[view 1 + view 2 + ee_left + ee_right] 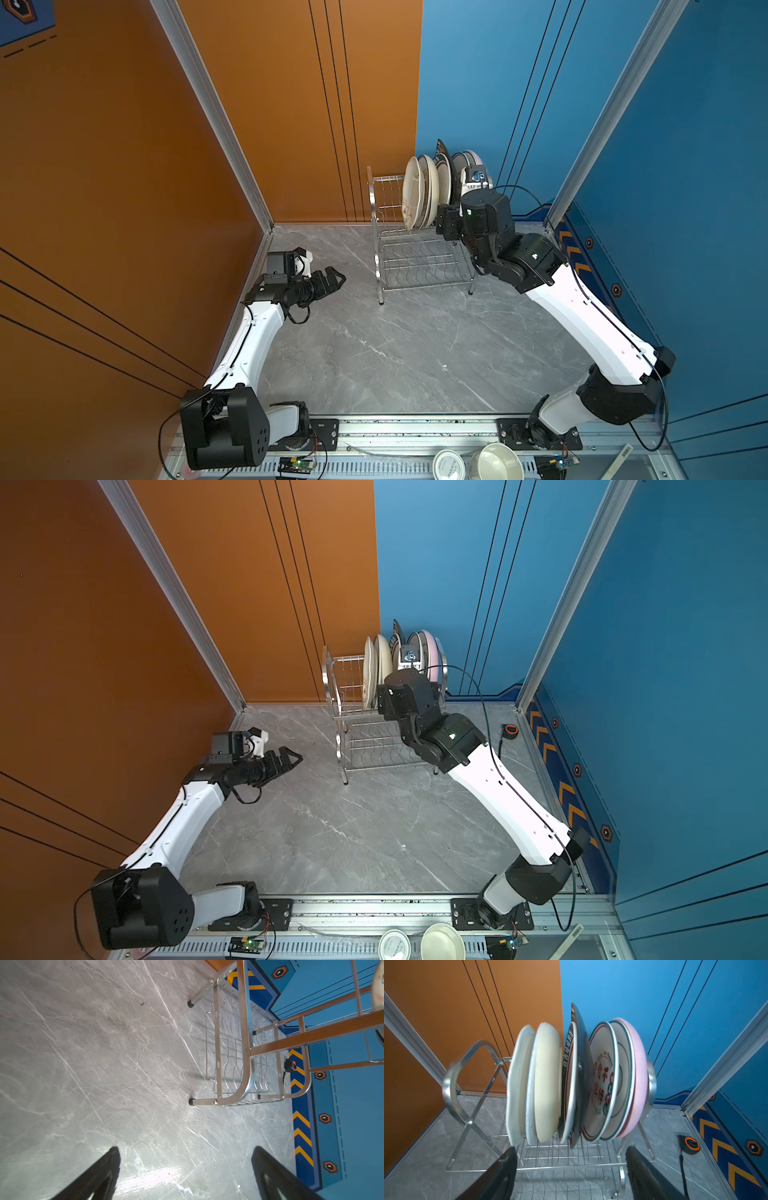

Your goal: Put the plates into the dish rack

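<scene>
The dish rack [386,199] [332,679] stands at the back of the table. Several plates [415,195] [370,671] stand on edge in its upper tier. The right wrist view shows cream plates [546,1084], a black plate [583,1043], a white plate with Chinese characters [602,1076] and a pink plate [638,1076]. My right gripper [571,1148] [446,224] hangs just in front of the rack, open and holding nothing. My left gripper [338,279] [186,1148] hovers open over the marble left of the rack [245,1043].
The rack's lower tier [566,1180] holds nothing. A black and orange tape measure [511,730] [691,1145] lies right of the rack by the blue wall. A cream bowl [496,461] and a round tin lid [448,464] sit on the front rail.
</scene>
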Robot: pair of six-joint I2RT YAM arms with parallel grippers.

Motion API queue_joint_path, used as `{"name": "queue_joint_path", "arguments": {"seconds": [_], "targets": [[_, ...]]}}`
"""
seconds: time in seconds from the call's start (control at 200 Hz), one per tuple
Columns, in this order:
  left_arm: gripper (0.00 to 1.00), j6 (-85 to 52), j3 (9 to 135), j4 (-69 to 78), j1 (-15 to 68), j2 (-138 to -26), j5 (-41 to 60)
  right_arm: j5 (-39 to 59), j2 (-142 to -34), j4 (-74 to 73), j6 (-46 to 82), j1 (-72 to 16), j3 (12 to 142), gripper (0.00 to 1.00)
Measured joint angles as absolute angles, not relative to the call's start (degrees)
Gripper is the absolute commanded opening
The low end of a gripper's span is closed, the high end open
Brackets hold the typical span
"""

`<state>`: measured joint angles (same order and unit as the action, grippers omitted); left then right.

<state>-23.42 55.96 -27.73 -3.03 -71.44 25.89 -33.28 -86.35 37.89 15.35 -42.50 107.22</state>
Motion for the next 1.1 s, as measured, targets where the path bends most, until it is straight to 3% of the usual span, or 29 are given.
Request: {"name": "queue_joint_path", "arguments": {"seconds": [0.285, 0.47, 0.836, 1.096], "targets": [[0.99, -19.42, 50.96, -21.71, -3.05, -69.60, 16.86, -24.73, -75.44, 33.82, 16.99, -28.82, 83.90, 1.00], [0.99, -17.30, 45.34, -13.82, -3.05, -69.10, 12.38, -18.61, -72.36, 29.28, 16.53, -19.55, 73.69, 1.00], [0.99, -12.23, 37.71, 4.84, -2.90, -73.08, 5.23, -11.03, -72.23, 11.40, 10.39, -8.01, 55.16, 1.00], [1.00, -8.49, 31.29, 17.37, -1.28, -74.28, -0.45, -8.99, -74.98, -4.12, 7.38, -4.80, 41.10, 1.00]]}}
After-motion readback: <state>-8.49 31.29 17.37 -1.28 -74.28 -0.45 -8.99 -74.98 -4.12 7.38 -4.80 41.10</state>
